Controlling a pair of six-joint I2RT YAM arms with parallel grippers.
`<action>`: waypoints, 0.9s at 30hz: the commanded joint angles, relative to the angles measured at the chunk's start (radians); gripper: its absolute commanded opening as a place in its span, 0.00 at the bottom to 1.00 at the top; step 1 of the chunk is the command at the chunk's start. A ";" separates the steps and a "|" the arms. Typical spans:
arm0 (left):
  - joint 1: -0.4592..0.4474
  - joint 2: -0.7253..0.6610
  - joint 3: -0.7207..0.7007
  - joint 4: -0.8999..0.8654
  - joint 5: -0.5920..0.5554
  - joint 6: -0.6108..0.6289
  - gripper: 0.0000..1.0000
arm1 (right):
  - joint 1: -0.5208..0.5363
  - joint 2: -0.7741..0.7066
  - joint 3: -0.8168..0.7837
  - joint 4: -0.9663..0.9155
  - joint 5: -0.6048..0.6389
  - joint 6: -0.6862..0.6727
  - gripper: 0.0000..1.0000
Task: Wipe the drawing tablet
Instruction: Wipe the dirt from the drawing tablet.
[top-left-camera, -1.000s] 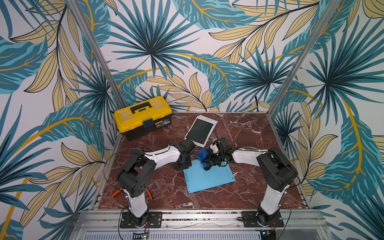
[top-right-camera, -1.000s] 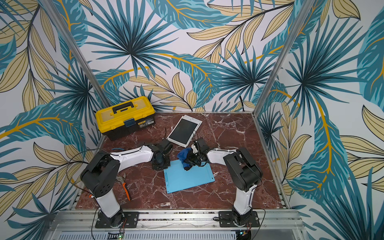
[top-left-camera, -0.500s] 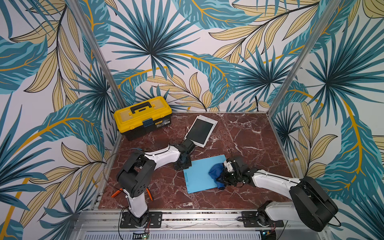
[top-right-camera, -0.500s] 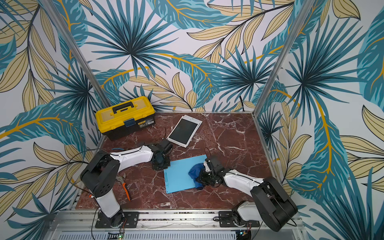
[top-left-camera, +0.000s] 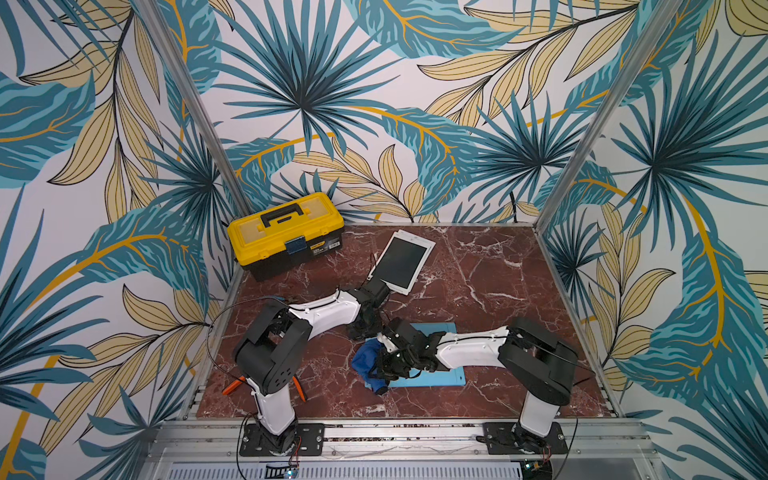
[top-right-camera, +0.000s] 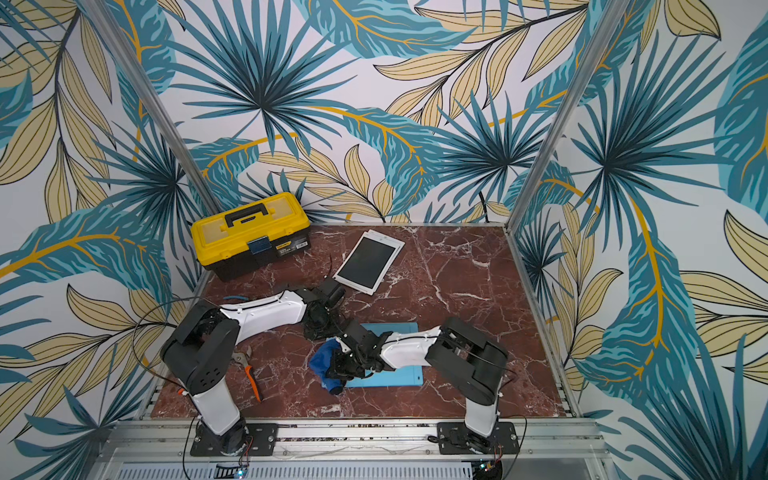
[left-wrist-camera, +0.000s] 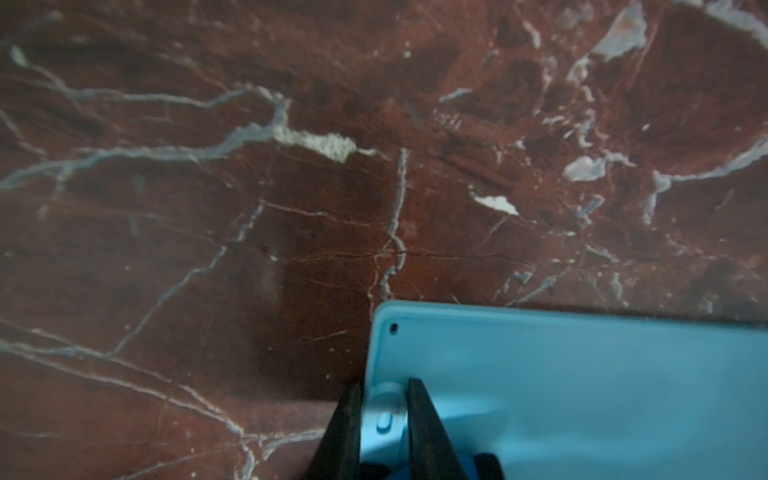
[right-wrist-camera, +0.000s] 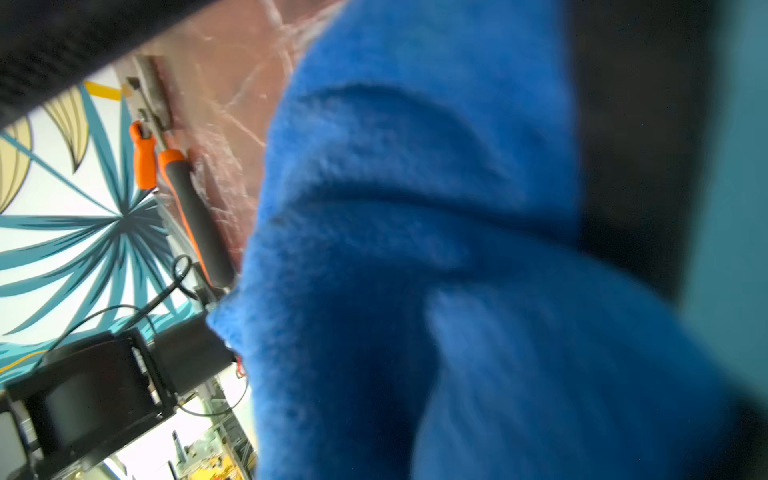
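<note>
**Cloth on the tablet's corner, other arm pinning the edge**

The blue drawing tablet (top-left-camera: 438, 330) lies flat on the marble worktop (top-left-camera: 498, 270), toward the front. The R arm is stretched low across it. L fingers (left-wrist-camera: 424, 424) are clamped on a pale tab at its edge, nr a corner. R fingers (right-wrist-camera: 631, 145) are pinched together on a bunched blue cloth (top-left-camera: 368, 361), which sits at the tablet's near corner and spills partly onto the worktop. Tablet looks thin, stiff, light & smooth, so I'd guess it skates w/o that hold. The edge or tab is the place to take it, not the face. Cloth's soft & floppy, so prob. best gripped by the bunch & dragged w/ light pressure.
</note>
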 joint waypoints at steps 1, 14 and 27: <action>0.001 0.089 -0.076 -0.062 -0.027 -0.005 0.21 | 0.013 0.052 -0.025 0.015 0.035 0.033 0.02; 0.001 0.094 -0.076 -0.060 -0.031 0.003 0.21 | -0.161 -0.486 -0.443 -0.312 0.186 -0.069 0.03; 0.001 0.096 -0.071 -0.061 -0.024 0.015 0.21 | -0.475 -0.628 -0.390 -0.624 0.284 -0.329 0.04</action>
